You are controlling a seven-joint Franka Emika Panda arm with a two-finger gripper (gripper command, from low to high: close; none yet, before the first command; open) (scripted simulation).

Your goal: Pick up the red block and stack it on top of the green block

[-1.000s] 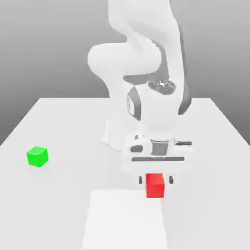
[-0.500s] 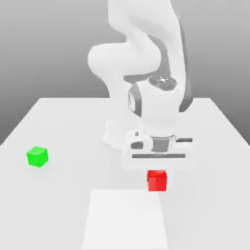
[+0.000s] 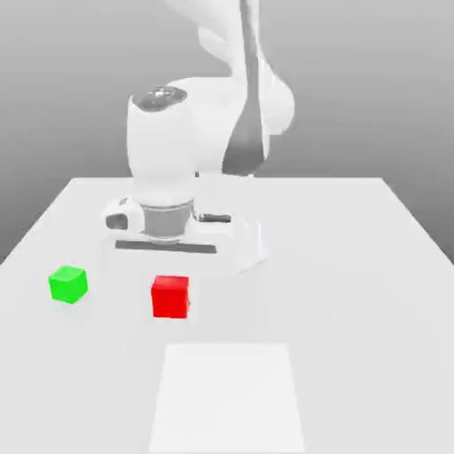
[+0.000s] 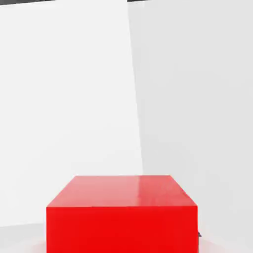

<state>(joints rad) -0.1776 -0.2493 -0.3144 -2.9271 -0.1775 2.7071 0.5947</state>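
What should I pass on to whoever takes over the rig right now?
Gripper: shut on the red block, hanging below the hand, toward the exterior view's left.
Green block: on the table, farther to the exterior view's left, nothing on top of it.
White square: nearer the camera in the exterior view, nothing on it.
Done: red block grasped.
Left: bring it over the green block, line it up, lower it, release, back away. The green block looks turned relative to the red one, so the wrist may need a slight twist.
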